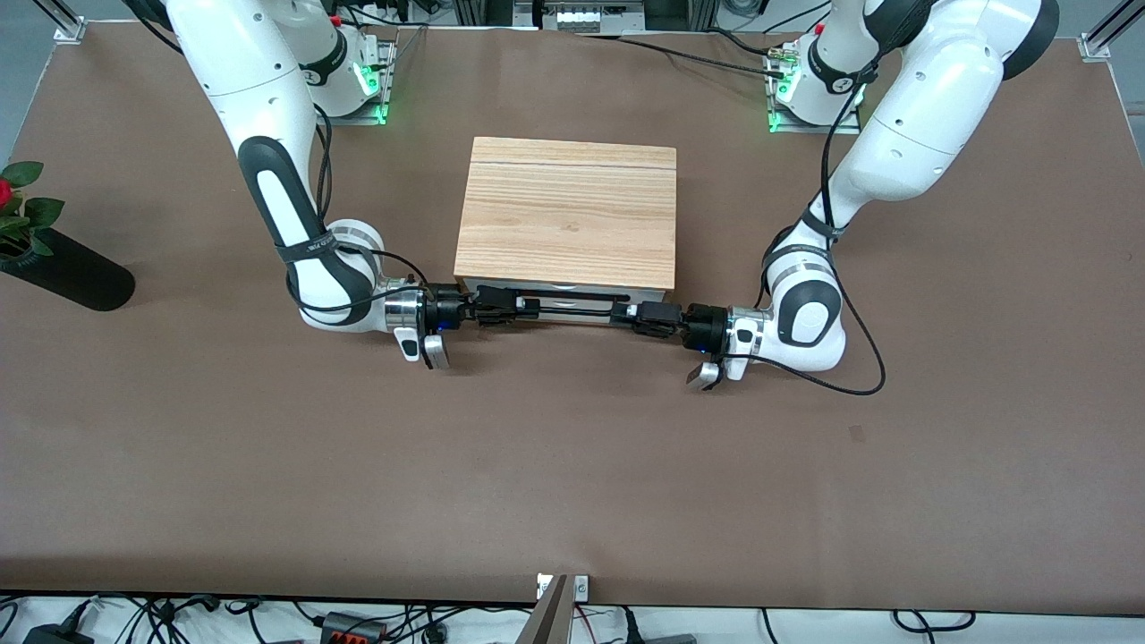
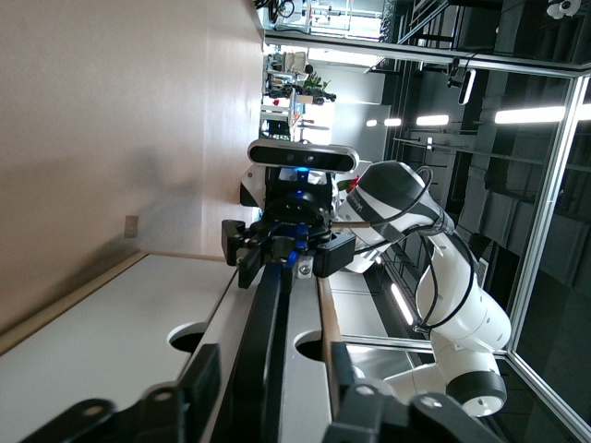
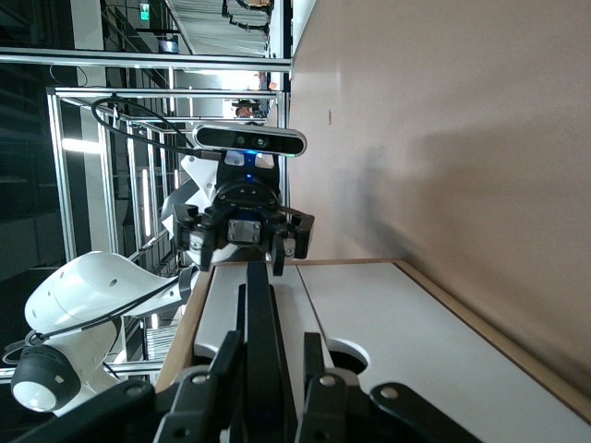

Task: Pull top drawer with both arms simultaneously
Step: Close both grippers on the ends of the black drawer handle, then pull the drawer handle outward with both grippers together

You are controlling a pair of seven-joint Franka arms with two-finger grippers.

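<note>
The top drawer (image 1: 572, 309) has a white front and a thin black bar handle (image 1: 555, 294). It sits under the wood cabinet box (image 1: 568, 210) and faces the front camera. My right gripper (image 1: 530, 309) is at the handle's end toward the right arm. In the right wrist view (image 3: 271, 346) its fingers straddle the bar (image 3: 263, 314) with a small gap on one side. My left gripper (image 1: 620, 314) is at the other end of the handle. In the left wrist view (image 2: 270, 369) its fingers stand wide on either side of the bar (image 2: 263, 332).
A black vase (image 1: 67, 273) with a red rose lies at the right arm's end of the table. The brown table (image 1: 572, 465) stretches from the drawer toward the front camera. Each wrist view shows the other arm's gripper (image 2: 282, 249) (image 3: 245, 235) farther along the handle.
</note>
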